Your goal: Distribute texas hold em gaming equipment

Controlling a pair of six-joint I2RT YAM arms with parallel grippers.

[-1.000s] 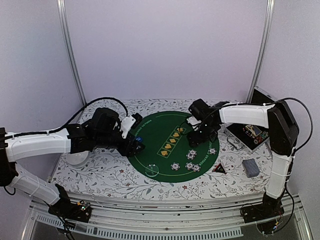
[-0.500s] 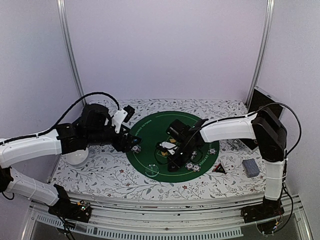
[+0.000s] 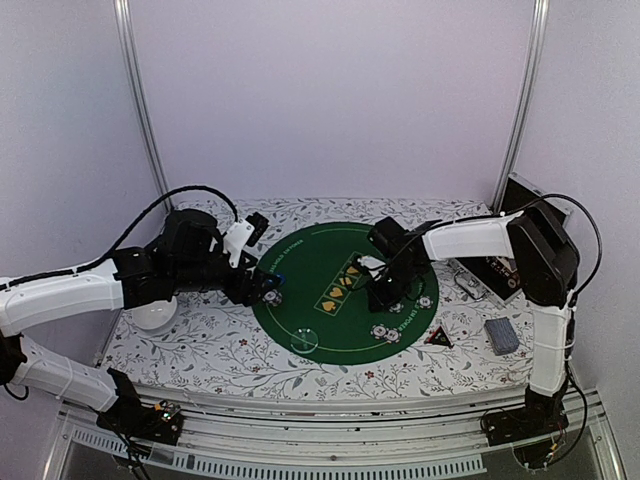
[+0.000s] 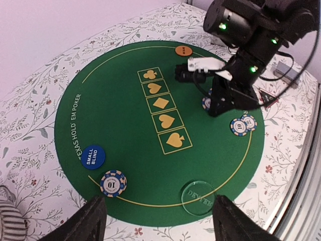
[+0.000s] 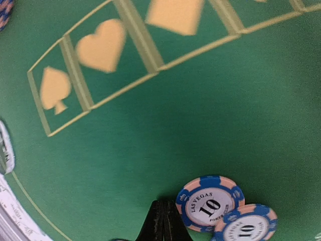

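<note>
Right hand retreating rightward since earlier frame. Blue-and-white round poker chips lying on round green felt mat, just beside that hand's pressed-together fingertips. Left hand hanging spread apart. Next: parting fingers, straddling one chip's rim, avoiding overlapping neighbour.

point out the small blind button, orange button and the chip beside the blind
small blind button (image 4: 93, 156), left wrist view, centre of face
orange button (image 4: 183, 50), left wrist view, centre of top
chip (image 4: 113, 183), left wrist view, its printed 10
</note>
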